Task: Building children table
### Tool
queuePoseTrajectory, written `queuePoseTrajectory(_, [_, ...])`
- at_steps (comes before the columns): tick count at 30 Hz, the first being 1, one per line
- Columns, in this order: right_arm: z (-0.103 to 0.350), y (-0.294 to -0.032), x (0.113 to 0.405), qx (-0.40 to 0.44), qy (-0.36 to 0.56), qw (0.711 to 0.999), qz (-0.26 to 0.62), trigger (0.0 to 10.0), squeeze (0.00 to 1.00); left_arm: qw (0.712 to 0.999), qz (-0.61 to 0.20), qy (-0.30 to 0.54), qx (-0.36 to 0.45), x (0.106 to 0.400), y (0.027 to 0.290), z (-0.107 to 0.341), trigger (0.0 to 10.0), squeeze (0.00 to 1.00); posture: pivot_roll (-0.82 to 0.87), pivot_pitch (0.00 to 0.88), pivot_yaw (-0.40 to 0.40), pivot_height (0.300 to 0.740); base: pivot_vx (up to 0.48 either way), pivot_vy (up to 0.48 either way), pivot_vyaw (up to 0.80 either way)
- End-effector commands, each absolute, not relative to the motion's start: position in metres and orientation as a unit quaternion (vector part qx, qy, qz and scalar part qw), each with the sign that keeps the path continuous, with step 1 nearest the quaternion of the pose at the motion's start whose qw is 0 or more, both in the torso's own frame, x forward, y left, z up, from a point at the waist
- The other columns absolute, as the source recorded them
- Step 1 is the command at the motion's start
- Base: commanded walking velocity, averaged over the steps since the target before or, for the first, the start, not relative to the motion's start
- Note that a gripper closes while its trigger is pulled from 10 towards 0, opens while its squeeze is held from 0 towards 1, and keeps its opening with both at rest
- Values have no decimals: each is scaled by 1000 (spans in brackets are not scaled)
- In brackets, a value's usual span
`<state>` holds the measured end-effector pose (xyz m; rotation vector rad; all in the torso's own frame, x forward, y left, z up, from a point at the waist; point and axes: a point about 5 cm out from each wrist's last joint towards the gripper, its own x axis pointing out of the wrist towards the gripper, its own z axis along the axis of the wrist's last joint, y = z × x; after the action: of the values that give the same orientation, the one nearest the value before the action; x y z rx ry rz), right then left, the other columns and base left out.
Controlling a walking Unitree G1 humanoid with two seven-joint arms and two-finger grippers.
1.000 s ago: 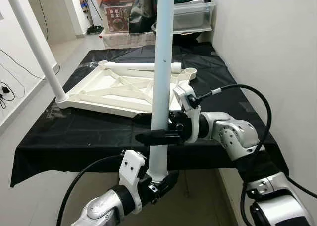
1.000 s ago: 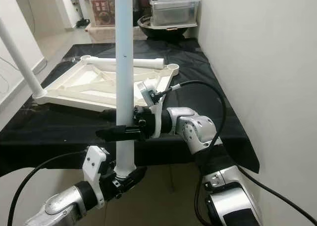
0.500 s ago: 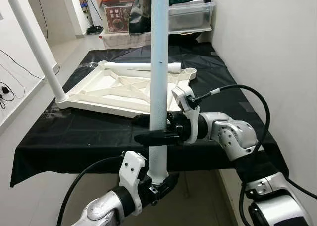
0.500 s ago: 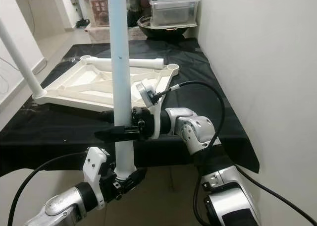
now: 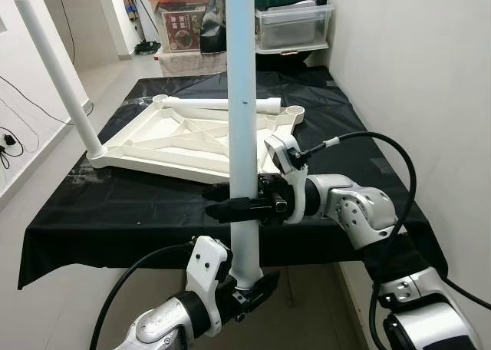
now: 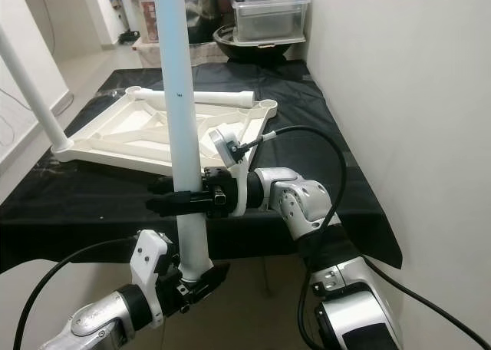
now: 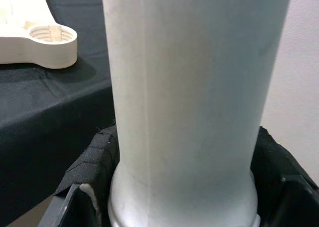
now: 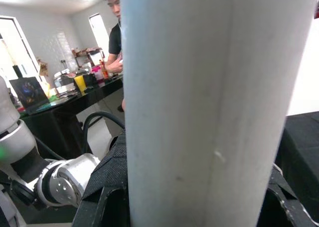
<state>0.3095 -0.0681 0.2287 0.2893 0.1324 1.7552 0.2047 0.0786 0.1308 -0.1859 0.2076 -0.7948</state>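
A long white table leg [image 5: 242, 120] stands nearly upright in front of me, its top out of frame. My left gripper [image 5: 245, 282] is shut on its flanged lower end [image 7: 184, 207], below the table's front edge. My right gripper [image 5: 230, 208] is shut on the same leg higher up, well above the table top. The white table top [image 5: 184, 139] lies upside down on the black-covered table [image 5: 115, 204]. One leg [image 5: 57, 74] is fitted at its near left corner and leans left. Another loose leg [image 5: 222, 103] lies across its far edge. An empty threaded socket [image 7: 50, 34] sits at a corner.
A white wall [image 5: 414, 74] runs close along the right side of the table. Plastic storage boxes [image 5: 295, 24] are stacked on the floor behind the table. A person [image 8: 113, 33] stands at a dark counter in the right wrist view. Cables lie by the left wall [image 5: 15, 135].
The held leg has tilted, its top swinging to the left. My right gripper has shifted slightly left with it. The left gripper stays at the leg's base.
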Motion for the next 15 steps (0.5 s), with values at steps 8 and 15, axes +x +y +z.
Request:
queuePoseTrajectory(8, [232,-63,309,123,53,624,770,0,0,910,-382,119,-104,204,78,127,10000,1000,-56,26,55,740,0,0,0])
queuePoseTrajectory(15, [236,-65,312,127,45,631,764,0,0,910,-385,116,-102,202,80,127,10000,1000,-58,27,61,740,0,0,0])
